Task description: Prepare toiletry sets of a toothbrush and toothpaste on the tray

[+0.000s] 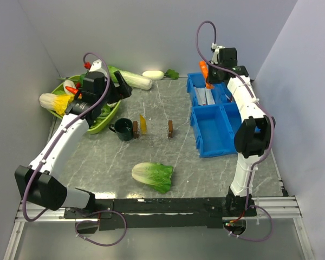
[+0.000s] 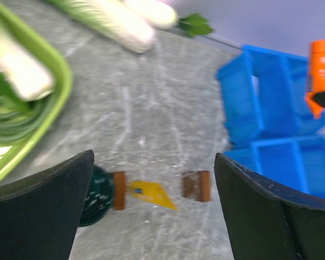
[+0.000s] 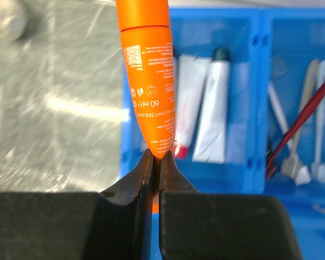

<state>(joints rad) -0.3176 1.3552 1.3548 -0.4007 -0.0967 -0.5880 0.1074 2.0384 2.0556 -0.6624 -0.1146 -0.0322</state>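
My right gripper [image 3: 157,157] is shut on the flat tail of an orange toothpaste tube [image 3: 149,81], which hangs above the far end of the blue tray [image 1: 214,135]. From above, that orange tube [image 1: 205,72] shows at the tray's back left corner. Under it two white tubes [image 3: 214,108] lie in one compartment. A red toothbrush [image 3: 306,116] and pale ones [image 3: 319,119] lie in the compartment to the right. A yellow toothpaste tube [image 1: 143,124] stands on the table between two brown blocks [image 1: 170,129]. My left gripper [image 2: 154,160] stands open and holds nothing, well above the yellow tube [image 2: 149,194].
A dark green cup [image 1: 123,130] stands left of the yellow tube. A green basket [image 1: 100,125] of vegetables fills the back left. A white radish lies along the back wall. A cabbage [image 1: 153,176] lies near the front middle.
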